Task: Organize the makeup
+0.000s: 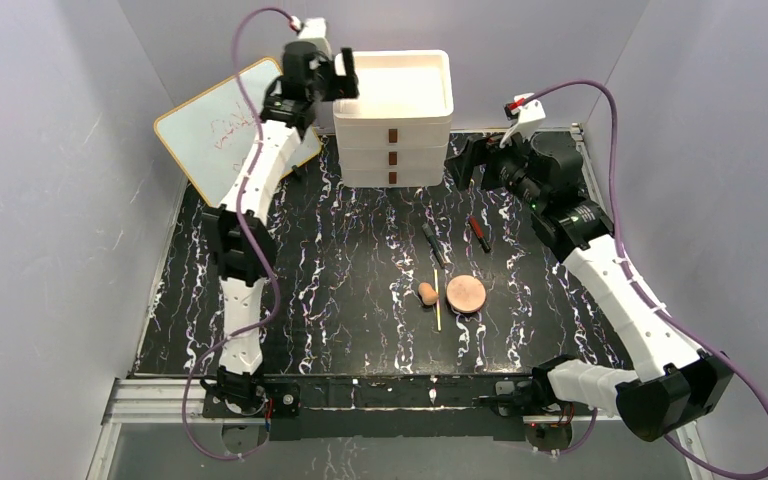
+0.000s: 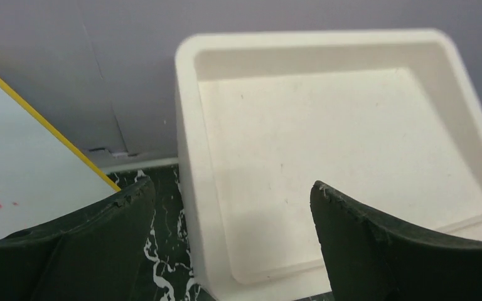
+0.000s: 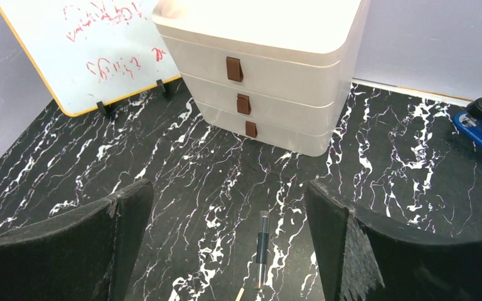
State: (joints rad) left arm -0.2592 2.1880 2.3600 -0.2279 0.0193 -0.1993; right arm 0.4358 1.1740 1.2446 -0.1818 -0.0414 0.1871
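On the black marble mat, the top view shows a round pinkish-tan disc [image 1: 466,293], a tan egg-shaped sponge [image 1: 427,293], a thin yellow stick [image 1: 436,298] and two pencils, one dark and one red with a dark end. The black compact is out of view. My left gripper [image 1: 340,75] is open and empty, above the left edge of the white drawer box's empty top tray [image 2: 351,144]. My right gripper [image 1: 468,165] is open and empty, in the air right of the box. The right wrist view shows one pencil [image 3: 262,248] lying on the mat below and between the fingers, and the stick's tip [image 3: 240,293].
The white drawer box [image 1: 395,110] with three brown handles [image 3: 243,103] stands at the back middle. A whiteboard [image 1: 225,125] leans at the back left. A blue clip-like object [image 3: 480,128] lies on the mat to the right of the box. Grey walls enclose the mat.
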